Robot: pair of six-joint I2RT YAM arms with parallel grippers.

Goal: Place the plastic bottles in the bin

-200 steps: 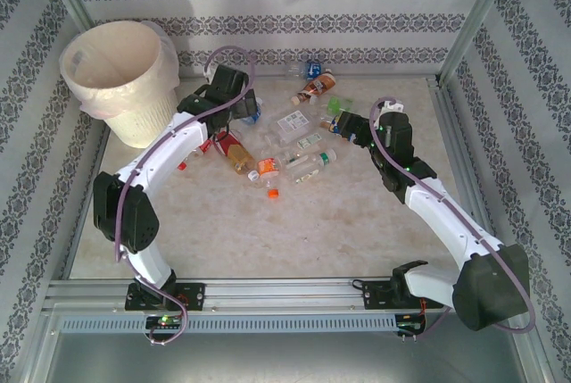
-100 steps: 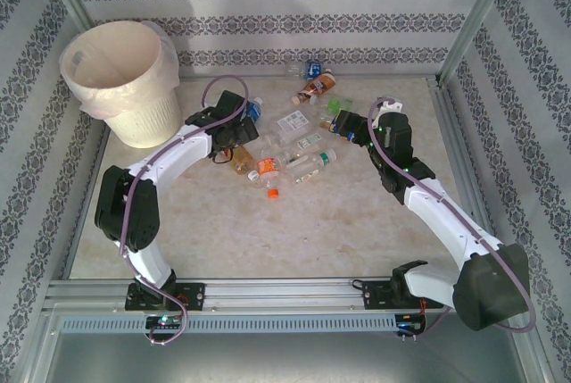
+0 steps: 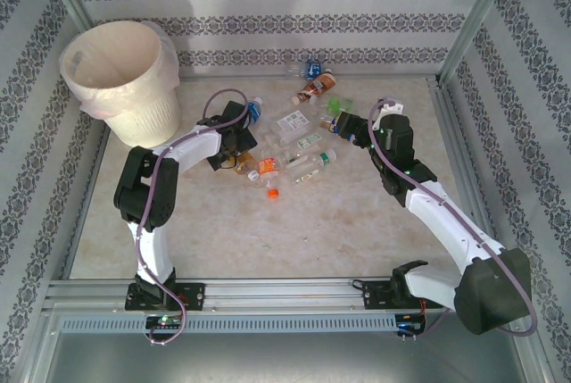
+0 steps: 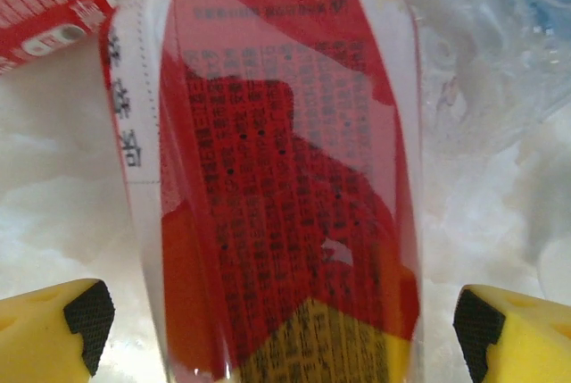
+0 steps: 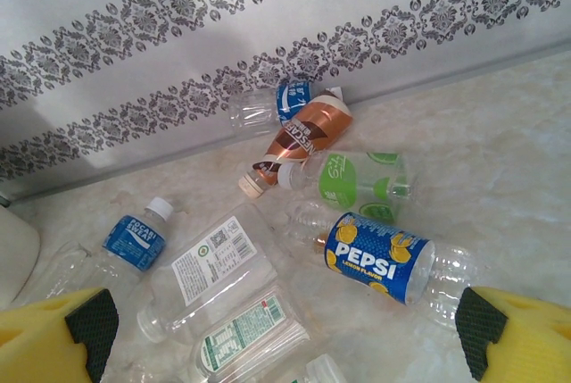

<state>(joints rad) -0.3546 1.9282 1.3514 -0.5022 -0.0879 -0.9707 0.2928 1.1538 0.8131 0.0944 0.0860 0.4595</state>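
Two left fingers [image 4: 76, 322] apart, straddling red-labelled bottle [image 4: 277, 178]

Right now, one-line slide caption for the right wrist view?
Open right gripper above scattered clear plastic bottles, a blue-labelled Pepsi bottle among them, on a pale marbled table by a patterned wall.

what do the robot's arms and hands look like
The left arm and right arm are rounded white links with black joints, a mauve cable looping along each. The left hand and right hand have yellow fingers with black pads.
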